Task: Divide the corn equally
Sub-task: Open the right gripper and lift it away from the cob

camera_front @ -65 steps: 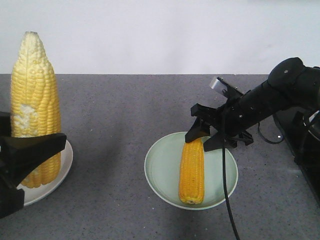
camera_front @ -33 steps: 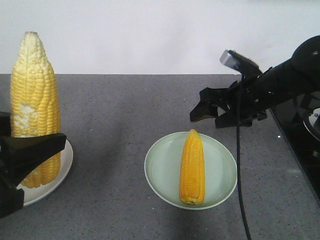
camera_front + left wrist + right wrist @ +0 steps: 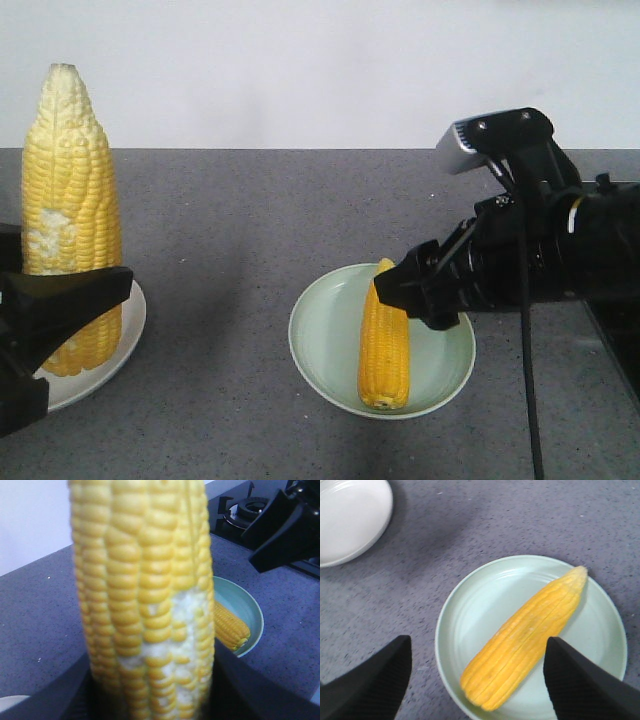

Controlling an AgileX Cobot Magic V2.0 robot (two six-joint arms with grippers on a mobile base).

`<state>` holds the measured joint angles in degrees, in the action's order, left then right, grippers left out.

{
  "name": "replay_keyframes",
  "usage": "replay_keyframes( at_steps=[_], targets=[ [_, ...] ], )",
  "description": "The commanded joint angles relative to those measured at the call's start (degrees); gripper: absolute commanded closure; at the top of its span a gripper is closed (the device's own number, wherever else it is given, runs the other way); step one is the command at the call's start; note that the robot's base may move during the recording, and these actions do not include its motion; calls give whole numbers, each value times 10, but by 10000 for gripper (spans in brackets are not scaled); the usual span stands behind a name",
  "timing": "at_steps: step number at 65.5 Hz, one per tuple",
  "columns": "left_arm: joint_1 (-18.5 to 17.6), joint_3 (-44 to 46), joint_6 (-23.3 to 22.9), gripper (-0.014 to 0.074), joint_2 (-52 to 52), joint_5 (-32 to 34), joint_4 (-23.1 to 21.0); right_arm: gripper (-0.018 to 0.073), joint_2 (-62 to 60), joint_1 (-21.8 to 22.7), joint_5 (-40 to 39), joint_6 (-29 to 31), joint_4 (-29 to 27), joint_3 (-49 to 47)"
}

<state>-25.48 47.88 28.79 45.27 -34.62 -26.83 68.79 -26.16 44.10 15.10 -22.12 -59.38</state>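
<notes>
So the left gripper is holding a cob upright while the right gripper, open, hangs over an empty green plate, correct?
Not quite: the green plate is not empty. A yellow cob lies flat on it, as the right wrist view shows. The rest holds: the left gripper grips its cob upright, and the right gripper is open above the plate.

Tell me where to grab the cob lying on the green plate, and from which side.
Grip the cob across its thick middle, coming straight down from above. It lies flat on the green plate, so its long sides are free, and the taper toward the pale tip would probably let fingers slip. The right hand hangs open above it.
</notes>
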Motion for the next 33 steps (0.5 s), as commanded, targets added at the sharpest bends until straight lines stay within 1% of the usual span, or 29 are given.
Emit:
replay_keyframes(
  at_steps=[1, 6, 15, 33],
  targets=[
    [0, 16, 0, 359, -5, 35, -16, 45, -41, -24, -34, -23, 25, 7],
    [0, 16, 0, 359, -5, 35, -16, 55, -58, -34, -36, -39, 47, 23],
    [0, 16, 0, 359, -5, 35, -16, 73, -79, -39, -35, -68, 84, 53],
    [0, 16, 0, 359, -5, 45, -16, 91, -85, -39, -39, -67, 84, 68]
  ],
)
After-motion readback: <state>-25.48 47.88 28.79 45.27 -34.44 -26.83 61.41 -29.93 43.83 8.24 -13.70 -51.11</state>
